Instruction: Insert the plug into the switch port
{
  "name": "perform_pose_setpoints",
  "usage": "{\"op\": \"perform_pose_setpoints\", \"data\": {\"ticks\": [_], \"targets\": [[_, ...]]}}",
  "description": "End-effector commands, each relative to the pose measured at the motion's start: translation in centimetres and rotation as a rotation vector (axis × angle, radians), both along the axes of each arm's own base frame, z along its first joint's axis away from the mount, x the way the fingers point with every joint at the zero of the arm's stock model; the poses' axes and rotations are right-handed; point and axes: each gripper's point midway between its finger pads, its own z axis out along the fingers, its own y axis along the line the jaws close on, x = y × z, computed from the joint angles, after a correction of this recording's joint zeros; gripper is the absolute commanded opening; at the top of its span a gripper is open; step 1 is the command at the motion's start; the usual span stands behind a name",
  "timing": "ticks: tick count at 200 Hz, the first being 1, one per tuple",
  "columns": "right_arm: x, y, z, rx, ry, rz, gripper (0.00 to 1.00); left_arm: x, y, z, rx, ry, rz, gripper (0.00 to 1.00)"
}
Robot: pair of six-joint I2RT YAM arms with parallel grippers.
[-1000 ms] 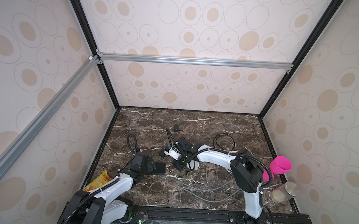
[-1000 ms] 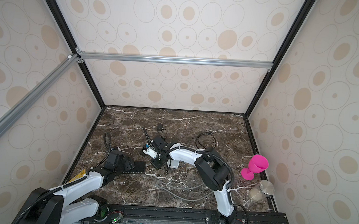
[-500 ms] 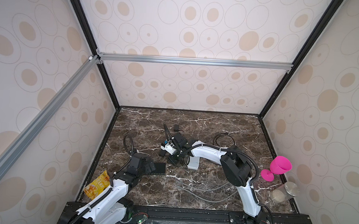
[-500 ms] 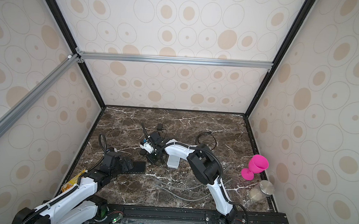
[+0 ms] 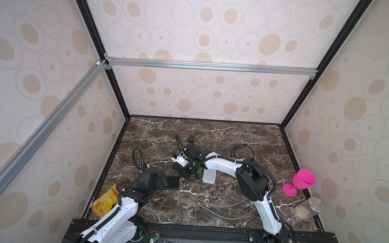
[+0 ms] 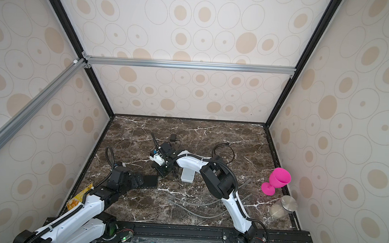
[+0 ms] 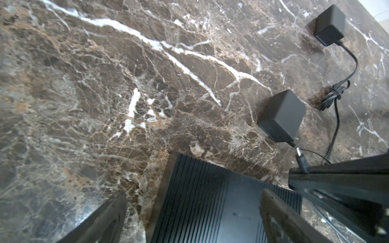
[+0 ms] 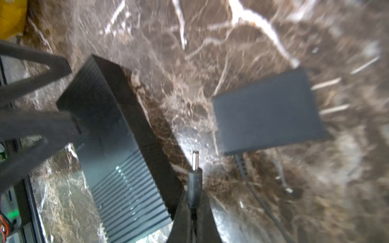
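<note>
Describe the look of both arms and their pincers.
Both arms have glossy white rounded links with black joint housings: left arm, right arm. A ribbed black cable hose loops along each. The left pincer and right pincer are matte black, with flat tapering fingers.

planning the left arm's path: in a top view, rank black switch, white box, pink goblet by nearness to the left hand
1. black switch, right at the left hand
2. white box, mid-table
3. pink goblet, far right edge
</note>
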Motion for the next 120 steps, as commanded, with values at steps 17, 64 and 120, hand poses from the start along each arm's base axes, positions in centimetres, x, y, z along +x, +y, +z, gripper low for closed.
{"op": "perform_pose_setpoints", "data": {"ticks": [17, 64, 120], "targets": [[-2.2, -1.1, 0.9, 0.001, 0.009, 0.006, 0.00, 0.2, 0.2, 0.3, -0.002, -0.014, 0.019, 0.98], [-2.0, -1.7, 2.6, 0.006, -0.040, 0.005, 0.00, 0.5, 0.4, 0.3, 0.018, -0.014, 0.022, 0.98], [0.2, -0.5, 3.0, -0.009, -0.058, 0.002, 0.00, 1.0, 0.5, 0.2, 0.036, -0.005, 0.022, 0.98]]}}
